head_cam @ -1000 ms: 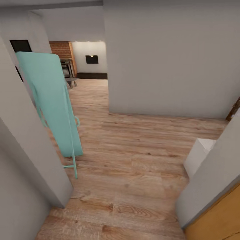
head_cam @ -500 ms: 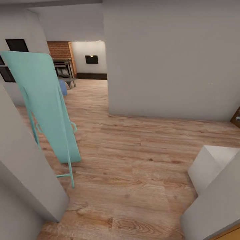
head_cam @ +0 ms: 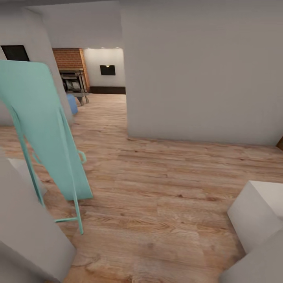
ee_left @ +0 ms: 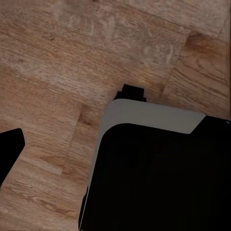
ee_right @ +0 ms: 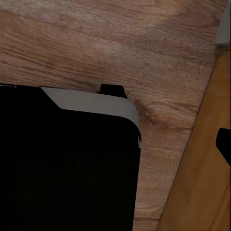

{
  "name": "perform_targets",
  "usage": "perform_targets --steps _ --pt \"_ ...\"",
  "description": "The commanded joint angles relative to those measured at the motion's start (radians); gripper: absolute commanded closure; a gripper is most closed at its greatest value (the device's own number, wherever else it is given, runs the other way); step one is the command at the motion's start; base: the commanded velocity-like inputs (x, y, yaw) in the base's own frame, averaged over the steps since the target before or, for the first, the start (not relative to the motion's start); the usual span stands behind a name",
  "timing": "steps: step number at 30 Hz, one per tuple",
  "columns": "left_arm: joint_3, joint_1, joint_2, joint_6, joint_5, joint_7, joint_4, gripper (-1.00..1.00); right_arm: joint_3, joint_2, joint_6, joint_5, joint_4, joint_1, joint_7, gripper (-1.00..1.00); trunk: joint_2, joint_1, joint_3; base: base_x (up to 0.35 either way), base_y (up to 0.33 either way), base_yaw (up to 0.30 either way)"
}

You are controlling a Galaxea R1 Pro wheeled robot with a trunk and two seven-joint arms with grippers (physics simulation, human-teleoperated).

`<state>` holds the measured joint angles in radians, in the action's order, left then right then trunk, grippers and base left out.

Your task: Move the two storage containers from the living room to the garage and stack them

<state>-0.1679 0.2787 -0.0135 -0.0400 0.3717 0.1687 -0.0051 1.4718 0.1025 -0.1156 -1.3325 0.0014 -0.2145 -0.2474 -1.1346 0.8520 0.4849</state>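
While the robot rolls over light wood-plank floor (head_cam: 157,188) past a tall mint-green folded board (head_cam: 43,129) at left, no orange-red bins appear, gripper states can't be told, and such thin, light containers should lift best by opposite rims.

I see the living room (head_cam: 94,67) far ahead, past a light wood-plank floor (head_cam: 157,188) and pale walls.

Even, soft light is spread over the wood-plank floor (head_cam: 157,184); small ceiling spots glow in the far room. Slight blur is seen throughout. The robot's base (ee_left: 159,178) is rendered nearly black.
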Motion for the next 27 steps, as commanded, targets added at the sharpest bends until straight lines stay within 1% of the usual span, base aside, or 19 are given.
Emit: perform_targets --steps 1,27 --pt "-0.008 0.001 0.0 -0.003 0.009 0.003 0.001 -1.0 0.008 0.0 -0.003 -0.01 0.0 -0.001 -0.003 -1.0 0.0 0.001 0.001 0.322 0.0 0.0" --pt "-0.009 0.001 0.0 -0.004 0.009 0.003 0.001 -1.0 0.008 0.0 -0.003 -0.01 0.0 -0.001 -0.003 -1.0 0.0 0.001 0.001 0.322 0.0 0.0"
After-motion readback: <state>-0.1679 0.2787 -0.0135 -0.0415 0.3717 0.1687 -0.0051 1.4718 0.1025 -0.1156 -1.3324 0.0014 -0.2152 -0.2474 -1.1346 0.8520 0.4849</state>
